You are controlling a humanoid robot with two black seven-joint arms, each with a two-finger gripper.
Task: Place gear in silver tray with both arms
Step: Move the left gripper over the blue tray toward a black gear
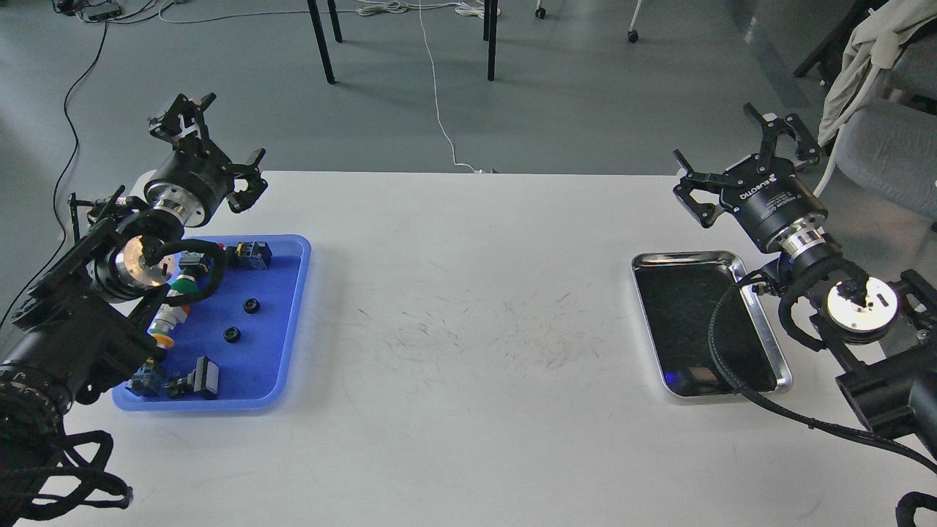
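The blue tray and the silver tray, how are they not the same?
The blue tray is plastic-looking and matte; the silver tray is shiny metal with a dark, mirror-like bottom. The blue tray looks bigger than the silver tray. The blue tray holds small parts, including two black gears; the silver tray holds nothing. The blue tray sits by the left arm, the silver tray by the right arm. Both are rectangular with rounded corners and lie flat on the white table.

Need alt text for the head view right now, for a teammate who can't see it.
Two small black gears lie in the blue tray at the table's left among other parts, while the silver tray at right holds none. Both arms hover raised, left tool and right tool open and empty.
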